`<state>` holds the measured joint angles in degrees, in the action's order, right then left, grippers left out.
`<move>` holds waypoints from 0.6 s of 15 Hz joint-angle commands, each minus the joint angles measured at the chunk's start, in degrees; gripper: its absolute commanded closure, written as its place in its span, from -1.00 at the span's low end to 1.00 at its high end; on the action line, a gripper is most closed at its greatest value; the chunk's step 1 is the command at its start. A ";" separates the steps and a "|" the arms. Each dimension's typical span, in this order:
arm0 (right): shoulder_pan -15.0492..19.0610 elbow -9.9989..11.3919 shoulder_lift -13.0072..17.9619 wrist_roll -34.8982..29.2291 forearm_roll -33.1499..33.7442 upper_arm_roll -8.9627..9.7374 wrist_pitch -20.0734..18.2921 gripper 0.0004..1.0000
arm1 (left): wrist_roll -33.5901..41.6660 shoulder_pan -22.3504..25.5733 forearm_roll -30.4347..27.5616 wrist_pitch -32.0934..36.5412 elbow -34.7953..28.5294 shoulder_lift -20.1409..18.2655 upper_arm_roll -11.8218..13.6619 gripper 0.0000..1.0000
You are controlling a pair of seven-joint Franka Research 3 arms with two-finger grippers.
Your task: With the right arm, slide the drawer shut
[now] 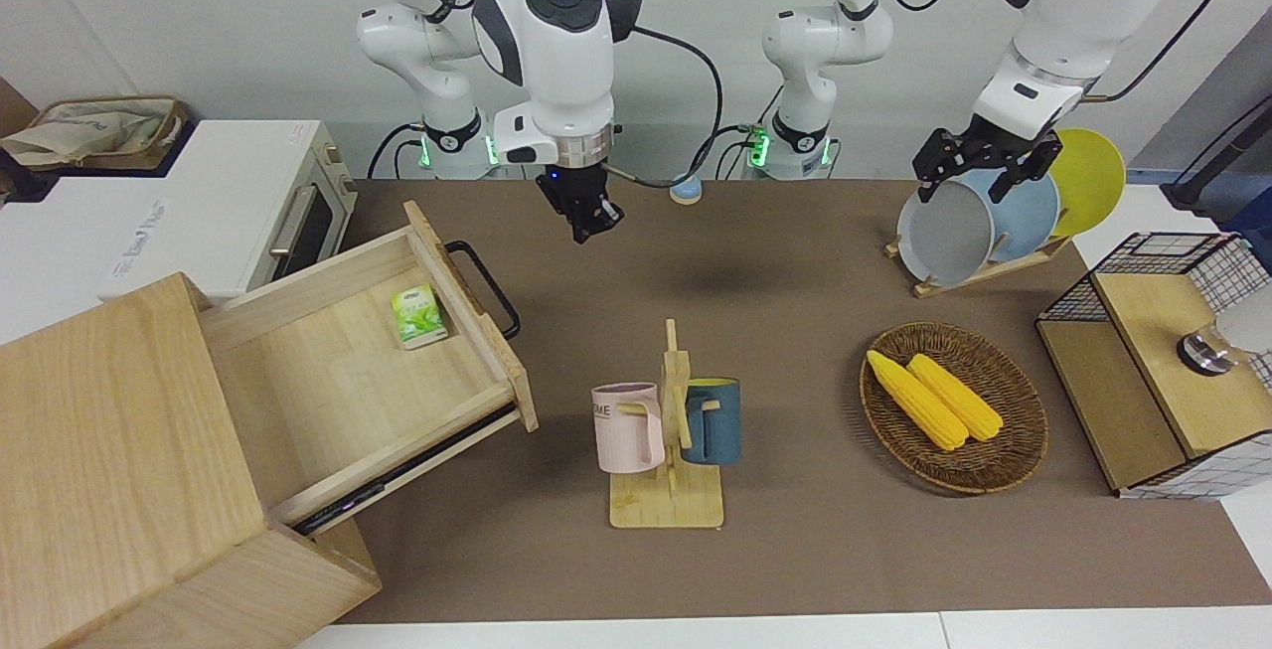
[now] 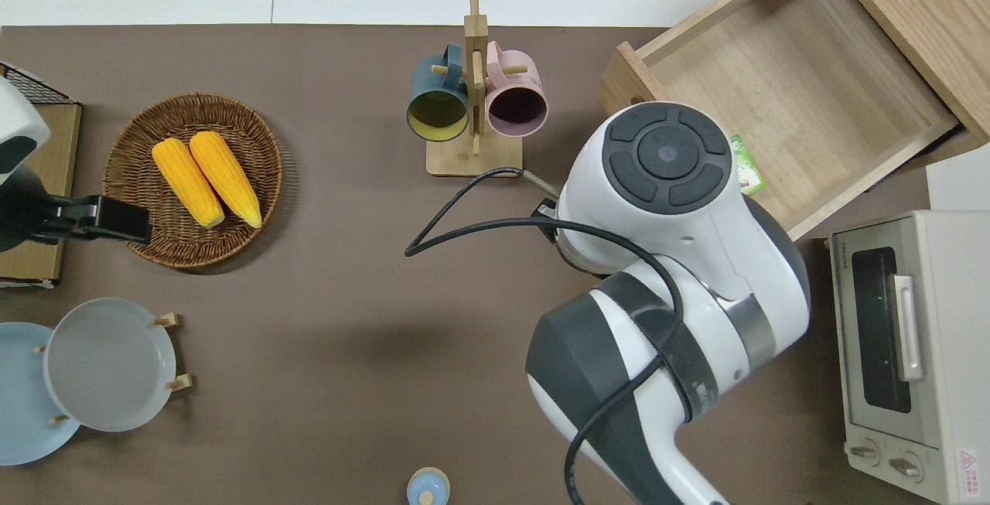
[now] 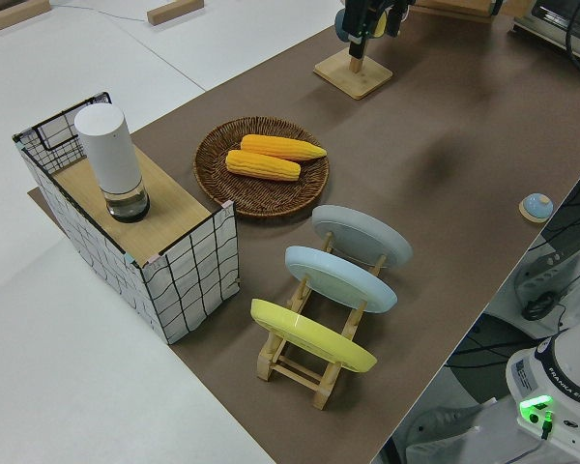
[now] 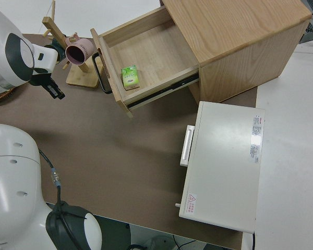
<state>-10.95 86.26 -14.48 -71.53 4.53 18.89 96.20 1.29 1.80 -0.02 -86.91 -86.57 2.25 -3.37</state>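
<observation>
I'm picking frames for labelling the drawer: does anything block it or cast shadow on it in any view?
Overhead view: the right arm covers the drawer's front and handle. Front view: drawer unobstructed; a soft shadow lies on the table under the right gripper. Right side view: drawer fully visible, evenly lit.

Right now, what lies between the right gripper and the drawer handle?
Nothing: only bare brown table mat lies between the right gripper and the drawer handle, as the front view shows.
</observation>
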 commanded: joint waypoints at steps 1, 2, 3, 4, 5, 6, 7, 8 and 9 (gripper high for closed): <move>0.40 -0.47 -2.74 -1.77 3.10 -1.05 0.83 1.00 | 0.56 0.31 0.98 1.13 1.40 0.65 -0.40 -0.99; 0.83 -0.47 -3.18 -1.77 3.46 -1.13 0.83 1.00 | 0.56 0.31 0.98 1.13 1.49 0.65 -0.40 -0.99; 1.10 -0.47 -3.62 -1.60 3.73 -1.31 0.92 1.00 | 0.56 0.31 0.98 1.13 1.49 0.65 -0.40 -0.99; 1.36 -0.74 -4.06 -1.34 3.73 -1.92 1.09 1.00 | 0.56 0.31 0.98 1.13 1.40 0.74 -0.40 -0.99; 1.28 -0.65 -4.16 -1.16 3.73 -3.06 2.22 1.00 | 0.56 0.31 0.98 1.13 1.40 0.65 -0.40 -0.99; 1.45 -0.74 -4.50 -0.98 3.64 -3.24 3.10 1.00 | 0.56 0.31 0.98 1.13 1.40 0.65 -0.40 -0.99; 1.45 -0.91 -5.20 -0.81 3.64 -4.46 3.64 1.00 | 0.56 0.31 0.98 1.13 1.49 0.65 -0.40 -0.99; 1.37 -1.00 -5.47 -0.46 3.55 -5.08 3.99 1.00 | 0.56 0.31 0.98 1.13 1.40 0.65 -0.40 -0.99; 1.54 -1.09 -5.91 0.07 3.55 -5.26 4.69 1.00 | 0.56 0.31 0.98 1.13 1.49 0.65 -0.40 -0.99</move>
<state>-9.95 86.22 -18.63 -71.88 7.30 13.98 99.16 1.29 1.80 -0.02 -86.91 -86.57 2.25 -3.37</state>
